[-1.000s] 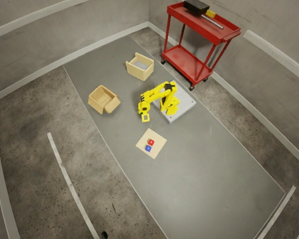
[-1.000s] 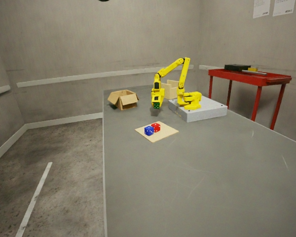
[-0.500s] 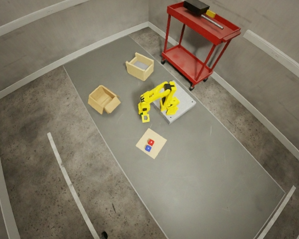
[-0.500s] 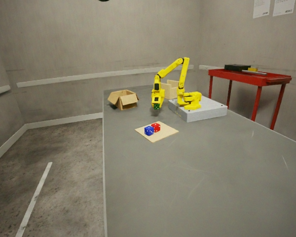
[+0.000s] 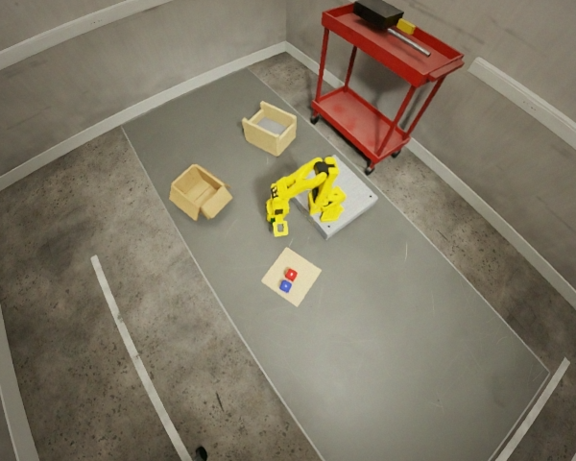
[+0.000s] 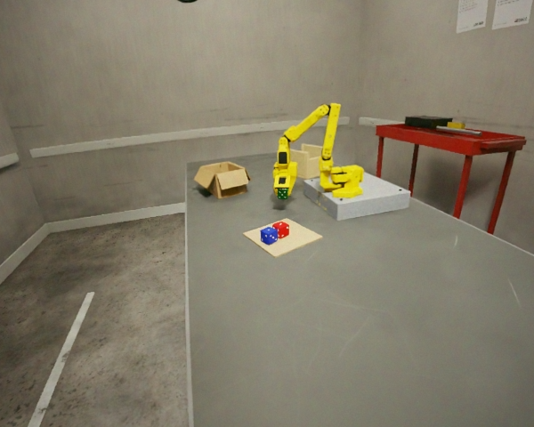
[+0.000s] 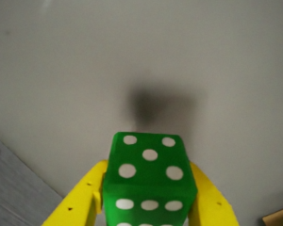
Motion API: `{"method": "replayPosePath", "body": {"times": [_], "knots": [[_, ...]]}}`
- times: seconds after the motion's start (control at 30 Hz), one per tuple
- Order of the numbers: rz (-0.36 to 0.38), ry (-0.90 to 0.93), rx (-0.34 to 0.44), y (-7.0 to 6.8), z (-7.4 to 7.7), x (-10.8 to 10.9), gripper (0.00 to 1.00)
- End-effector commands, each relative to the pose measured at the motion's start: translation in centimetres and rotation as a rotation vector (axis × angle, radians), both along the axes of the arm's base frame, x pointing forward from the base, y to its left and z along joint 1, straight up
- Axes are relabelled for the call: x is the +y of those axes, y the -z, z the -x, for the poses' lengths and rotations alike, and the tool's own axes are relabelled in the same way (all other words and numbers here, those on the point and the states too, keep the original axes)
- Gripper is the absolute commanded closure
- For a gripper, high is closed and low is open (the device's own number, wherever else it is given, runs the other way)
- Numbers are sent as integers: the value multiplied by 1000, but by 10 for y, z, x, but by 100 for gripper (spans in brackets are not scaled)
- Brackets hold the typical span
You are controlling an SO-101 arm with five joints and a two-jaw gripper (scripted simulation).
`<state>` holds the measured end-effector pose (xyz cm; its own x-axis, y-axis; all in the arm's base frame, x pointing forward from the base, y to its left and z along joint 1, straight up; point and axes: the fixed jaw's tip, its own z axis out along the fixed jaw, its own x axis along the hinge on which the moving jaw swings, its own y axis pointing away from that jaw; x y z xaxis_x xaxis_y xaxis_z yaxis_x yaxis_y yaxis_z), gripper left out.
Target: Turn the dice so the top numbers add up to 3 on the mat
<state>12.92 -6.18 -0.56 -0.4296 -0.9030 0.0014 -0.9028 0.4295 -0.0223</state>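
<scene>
The gripper [image 6: 282,190] [image 7: 150,188] is shut on the green die [image 5: 272,220] [image 6: 282,194] [image 7: 150,157] and holds it above the table, behind the mat in the exterior view. In the wrist view its five face and part of a face with rows of three pips show. The red die [image 5: 291,274] [image 6: 281,229] and the blue die [image 5: 285,286] [image 6: 269,236] sit flat on the tan mat [image 5: 305,278] [image 6: 302,237], close together. Each shows one pip on top. Whether they touch is not clear.
An open cardboard box [image 5: 199,190] [image 6: 223,179] stands at the left of the arm. A wooden bin [image 5: 263,138] [image 6: 306,167] stands at the back. The arm's grey base block [image 5: 357,193] [image 6: 373,206] is at the right, with a red cart [image 5: 357,119] [image 6: 451,138] beyond.
</scene>
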Motion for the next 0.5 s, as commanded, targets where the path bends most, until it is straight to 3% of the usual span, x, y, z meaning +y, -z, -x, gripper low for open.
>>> {"method": "replayPosePath", "body": {"times": [0.0,0.47], "knots": [[-7,-1,11,5,3,0,100],[-7,-1,11,8,3,0,100]]}}
